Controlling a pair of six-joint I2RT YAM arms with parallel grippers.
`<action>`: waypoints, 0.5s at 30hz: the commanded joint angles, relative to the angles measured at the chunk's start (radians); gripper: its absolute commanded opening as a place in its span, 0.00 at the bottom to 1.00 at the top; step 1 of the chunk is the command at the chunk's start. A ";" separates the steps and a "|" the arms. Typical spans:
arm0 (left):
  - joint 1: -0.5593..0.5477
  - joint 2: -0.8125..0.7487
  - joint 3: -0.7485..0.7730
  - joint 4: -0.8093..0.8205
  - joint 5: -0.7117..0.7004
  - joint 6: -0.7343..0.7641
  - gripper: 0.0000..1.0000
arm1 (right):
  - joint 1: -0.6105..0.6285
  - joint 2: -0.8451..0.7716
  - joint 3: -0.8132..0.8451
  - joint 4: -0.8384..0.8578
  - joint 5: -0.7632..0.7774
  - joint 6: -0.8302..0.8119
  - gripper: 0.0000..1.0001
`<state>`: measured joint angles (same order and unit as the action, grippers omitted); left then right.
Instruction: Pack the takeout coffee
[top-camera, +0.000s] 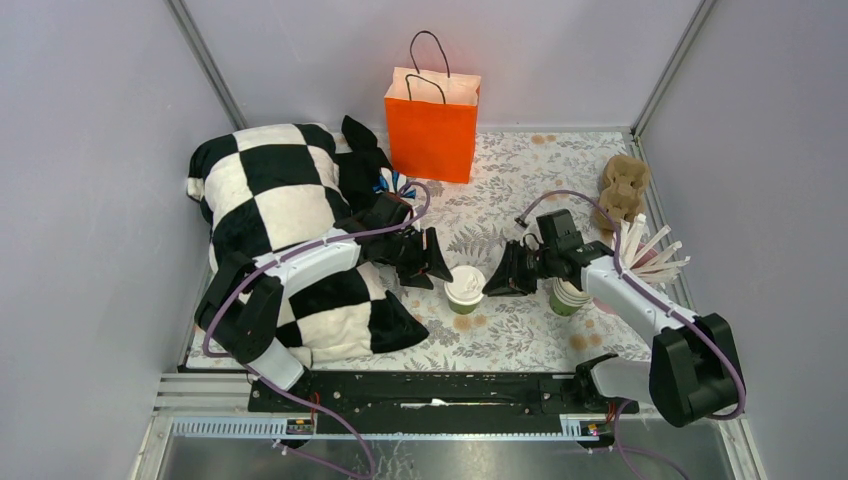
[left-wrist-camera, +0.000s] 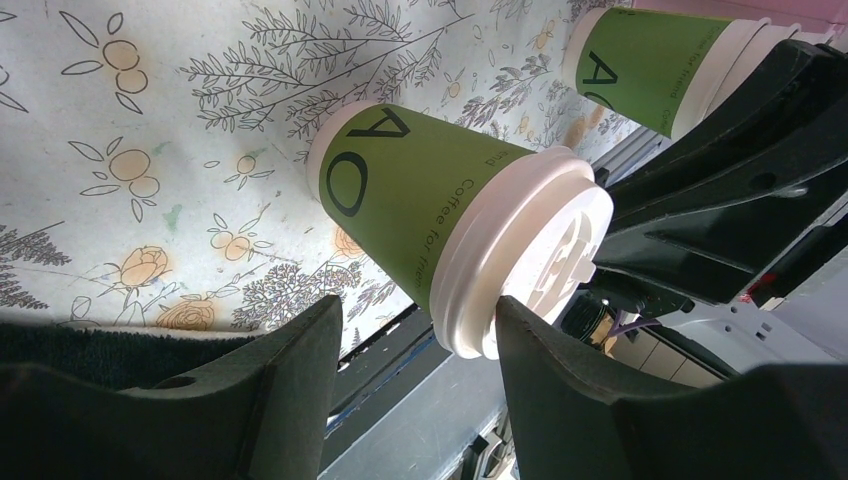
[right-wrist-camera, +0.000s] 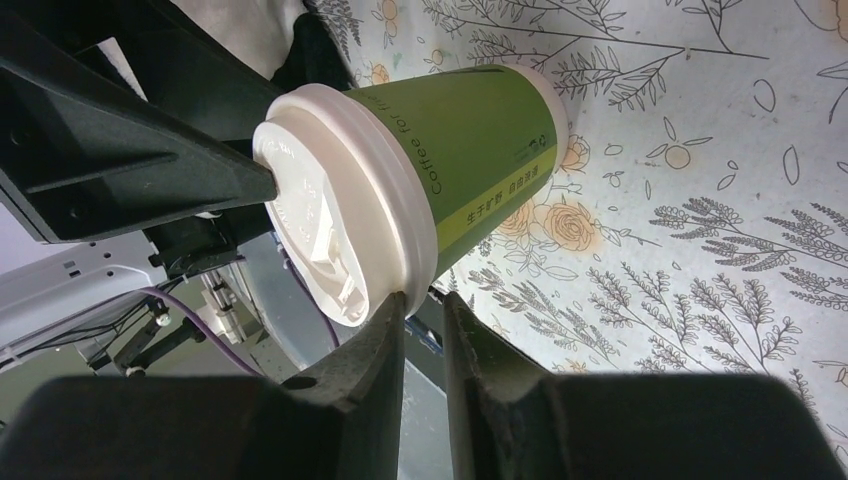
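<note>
Grey walls (top-camera: 90, 200) around floral-cloth bench (top-camera: 520, 190); at centre, upright takeout coffee (top-camera: 465, 287), long axis vertical; left fingers (left-wrist-camera: 290, 390) spread wide, white lid (left-wrist-camera: 530, 250) just ahead between them; right fingers (right-wrist-camera: 375, 350) opposite, nearly closed on nothing, tips at lid rim; both equally near

Checkered cloth (top-camera: 280, 190) lies left, nested green cups (top-camera: 566, 302) stand right
</note>
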<state>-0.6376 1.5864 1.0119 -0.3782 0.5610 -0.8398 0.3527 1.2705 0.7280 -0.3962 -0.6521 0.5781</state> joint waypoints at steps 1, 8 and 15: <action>-0.010 -0.013 -0.024 -0.030 -0.061 0.014 0.61 | 0.019 0.027 -0.080 -0.084 0.245 -0.060 0.25; -0.010 -0.008 0.012 -0.055 -0.058 0.036 0.61 | -0.025 0.011 0.102 -0.178 0.145 -0.081 0.30; -0.009 -0.009 0.090 -0.076 -0.034 0.041 0.68 | -0.078 0.031 0.147 -0.205 0.053 -0.134 0.41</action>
<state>-0.6426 1.5848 1.0321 -0.4217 0.5510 -0.8280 0.2790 1.2804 0.8272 -0.5362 -0.5907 0.5083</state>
